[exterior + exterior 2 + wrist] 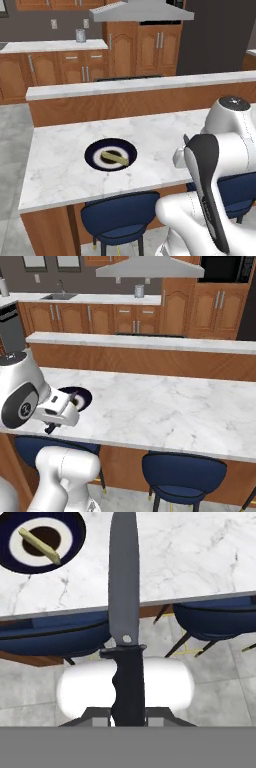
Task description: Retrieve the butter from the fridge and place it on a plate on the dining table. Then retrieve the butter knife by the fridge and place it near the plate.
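hand view looked along my gripper point(128, 714), whose jaws were pinched on the black handle of the butter knife point(124, 602). the grey blade ran straight up the middle of that view, its tip out past the top edge. behind the blade lay the white marble of the dining table point(190, 557), with its near edge crossing the view and the seats of two blue stools point(215, 619) tucked under it, grey floor below.

the plate point(15, 557) sat at the upper left of the hand view, dark navy with a white ring, and the butter point(40, 545) lay across its centre as a slim yellowish stick.

left base view showed the same plate point(92, 155) on the table point(60, 170), left of my arm, with the butter point(114, 158) resting on it at a slant. one blue stool point(120, 217) stood under the table's near edge.

right base view had the plate point(82, 398) partly hidden behind my wrist, and my hand hung over the near edge of the marble point(165, 406), the knife held off the surface.
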You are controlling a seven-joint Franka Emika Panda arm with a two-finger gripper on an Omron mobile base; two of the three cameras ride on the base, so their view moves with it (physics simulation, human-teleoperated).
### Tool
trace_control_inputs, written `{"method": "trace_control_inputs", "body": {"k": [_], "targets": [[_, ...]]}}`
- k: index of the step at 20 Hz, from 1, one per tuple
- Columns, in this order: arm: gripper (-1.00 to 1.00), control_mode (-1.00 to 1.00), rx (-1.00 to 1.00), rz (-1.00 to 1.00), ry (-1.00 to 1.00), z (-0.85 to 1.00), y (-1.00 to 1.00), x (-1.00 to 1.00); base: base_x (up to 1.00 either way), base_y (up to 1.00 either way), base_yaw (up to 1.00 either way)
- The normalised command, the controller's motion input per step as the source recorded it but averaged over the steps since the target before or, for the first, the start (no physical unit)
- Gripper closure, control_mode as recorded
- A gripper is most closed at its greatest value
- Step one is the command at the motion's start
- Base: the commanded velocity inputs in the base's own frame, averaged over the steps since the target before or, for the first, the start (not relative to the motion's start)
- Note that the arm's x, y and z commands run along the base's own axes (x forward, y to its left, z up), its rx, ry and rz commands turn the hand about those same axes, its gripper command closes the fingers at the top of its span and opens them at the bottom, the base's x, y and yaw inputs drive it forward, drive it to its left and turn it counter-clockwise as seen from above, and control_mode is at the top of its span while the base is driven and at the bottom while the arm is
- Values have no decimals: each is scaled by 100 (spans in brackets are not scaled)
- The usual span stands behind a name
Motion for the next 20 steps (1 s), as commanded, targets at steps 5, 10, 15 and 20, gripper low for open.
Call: {"method": "trace_control_inputs", "body": {"k": [5,10,15,20], "targets": [[100,-100,0,4,0,0,0,69,0,0,0],[100,-100,0,6,0,0,0,83,0,0,0],[100,-100,0,11,0,-10,0,98,0,0,0],[100,-100,0,15,-3,-12,0,87,0,0,0]]}}
